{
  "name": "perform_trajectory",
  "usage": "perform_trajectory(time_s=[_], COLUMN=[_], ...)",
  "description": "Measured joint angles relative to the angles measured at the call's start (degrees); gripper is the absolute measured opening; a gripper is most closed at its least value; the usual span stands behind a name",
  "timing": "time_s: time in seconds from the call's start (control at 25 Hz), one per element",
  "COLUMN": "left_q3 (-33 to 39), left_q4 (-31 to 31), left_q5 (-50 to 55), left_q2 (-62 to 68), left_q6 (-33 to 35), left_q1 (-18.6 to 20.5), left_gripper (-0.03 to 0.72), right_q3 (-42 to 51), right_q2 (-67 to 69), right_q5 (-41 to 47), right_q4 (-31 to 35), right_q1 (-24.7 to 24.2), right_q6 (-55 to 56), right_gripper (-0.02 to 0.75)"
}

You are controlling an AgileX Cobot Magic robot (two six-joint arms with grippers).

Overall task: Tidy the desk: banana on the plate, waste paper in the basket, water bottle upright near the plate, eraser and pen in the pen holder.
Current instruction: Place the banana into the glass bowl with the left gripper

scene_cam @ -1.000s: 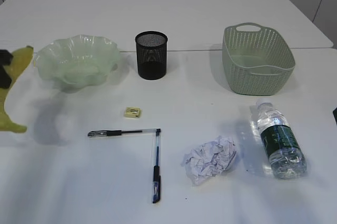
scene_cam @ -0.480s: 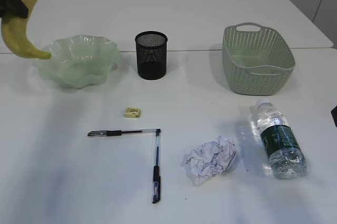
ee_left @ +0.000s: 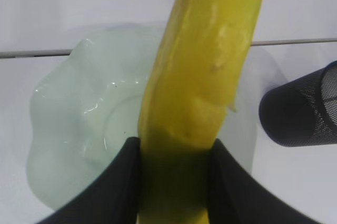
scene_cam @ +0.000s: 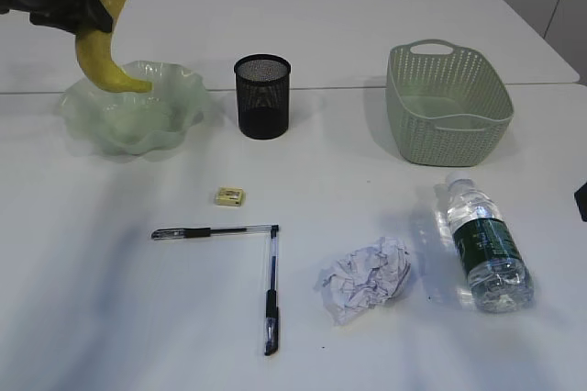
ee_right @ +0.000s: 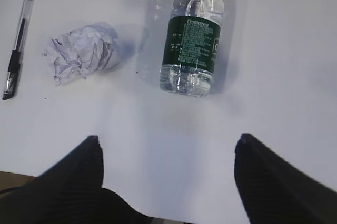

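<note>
Left gripper clamps the banana over the plate, tip hanging in the air; right gripper gapes wide, empty.

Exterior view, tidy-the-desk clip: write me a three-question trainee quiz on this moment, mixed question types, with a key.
1. True or false: the banana lies flat in the plate.
2. The water bottle is: A) upright B) on its side C) in the basket.
3. Fill in: the pen holder stands between the plate and the ____.

Key:
1. False; the left gripper holds it above the plate.
2. B
3. basket
</note>
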Motion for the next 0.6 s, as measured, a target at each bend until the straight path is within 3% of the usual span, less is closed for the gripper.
perform_trajectory(time_s=[0.6], left_q3=[-0.69], left_q4=[-6.87], left_q5=[-4.48], left_q2=[9.76], left_q6=[-0.59], left_q1=[0.0], left_gripper=[0.217], right_q3=[0.0], right_q2=[0.0], right_q5=[0.13], right_q4=[2.27], right_q1=[0.0], right_q6=[0.0], right_gripper=[0.574])
